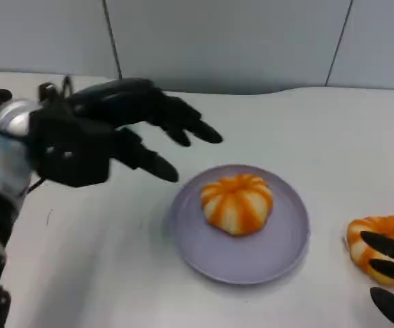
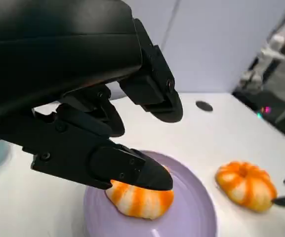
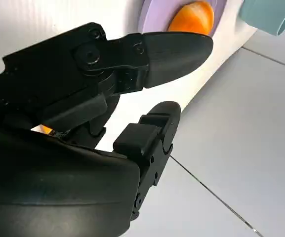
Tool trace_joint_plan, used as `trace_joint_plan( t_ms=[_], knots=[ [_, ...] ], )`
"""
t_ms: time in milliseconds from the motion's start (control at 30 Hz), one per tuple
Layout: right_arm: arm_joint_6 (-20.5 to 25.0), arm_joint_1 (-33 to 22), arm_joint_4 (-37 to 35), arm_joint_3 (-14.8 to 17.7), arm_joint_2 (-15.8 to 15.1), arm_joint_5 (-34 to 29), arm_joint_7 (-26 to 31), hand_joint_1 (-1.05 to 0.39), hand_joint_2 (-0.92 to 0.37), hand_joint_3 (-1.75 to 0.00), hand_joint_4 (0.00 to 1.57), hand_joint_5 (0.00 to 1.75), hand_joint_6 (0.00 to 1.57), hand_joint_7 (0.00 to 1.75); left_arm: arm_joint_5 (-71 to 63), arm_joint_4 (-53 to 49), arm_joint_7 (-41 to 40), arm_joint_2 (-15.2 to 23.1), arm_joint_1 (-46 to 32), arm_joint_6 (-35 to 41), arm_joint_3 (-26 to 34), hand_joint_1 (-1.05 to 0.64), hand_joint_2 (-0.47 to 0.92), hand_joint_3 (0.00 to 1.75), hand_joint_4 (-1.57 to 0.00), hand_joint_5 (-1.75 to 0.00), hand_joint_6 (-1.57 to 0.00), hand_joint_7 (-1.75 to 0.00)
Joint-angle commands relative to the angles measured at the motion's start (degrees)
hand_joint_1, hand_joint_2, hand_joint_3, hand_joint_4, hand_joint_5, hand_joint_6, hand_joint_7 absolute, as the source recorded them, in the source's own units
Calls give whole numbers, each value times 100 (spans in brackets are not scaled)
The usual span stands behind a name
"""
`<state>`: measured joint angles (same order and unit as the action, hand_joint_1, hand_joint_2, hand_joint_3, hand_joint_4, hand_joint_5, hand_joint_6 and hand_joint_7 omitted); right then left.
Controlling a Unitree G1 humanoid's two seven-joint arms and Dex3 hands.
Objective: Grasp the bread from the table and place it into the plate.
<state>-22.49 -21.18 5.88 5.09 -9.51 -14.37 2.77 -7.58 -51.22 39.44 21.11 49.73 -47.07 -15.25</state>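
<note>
I see one orange-striped bread (image 1: 237, 203) lying on the purple plate (image 1: 203, 258), near its middle, and a second bread (image 1: 374, 244) on the white table (image 1: 101, 273) just beside the plate. My left hand (image 1: 125, 126) hangs raised beside the plate, fingers spread and holding nothing. My right hand (image 1: 393, 273) has fingertips close to the second bread, not touching it.

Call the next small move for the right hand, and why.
Probably close the right hand on the second bread: it lies on the table beside the plate, and the hand's fingers already reach over it. One bread already sits in the plate, and the left hand hovers open, apart from both.
</note>
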Motion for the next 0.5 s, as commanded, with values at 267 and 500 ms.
trace_joint_plan(
  t_ms=[267,500],
  knots=[
    [8,49,-35,45,-71,16,-5,-38,-92,-36,95,1,77,0,2031,1580,-19,-161,-2394,2315,1466,-48,91,1,-57,-173,-48,-149],
    [52,62,-28,31,-52,7,-6,-37,-92,-36,96,2,77,0,2168,2940,-497,-64,-3368,4680,1724,-48,90,0,-70,-175,-51,-174]
  ],
)
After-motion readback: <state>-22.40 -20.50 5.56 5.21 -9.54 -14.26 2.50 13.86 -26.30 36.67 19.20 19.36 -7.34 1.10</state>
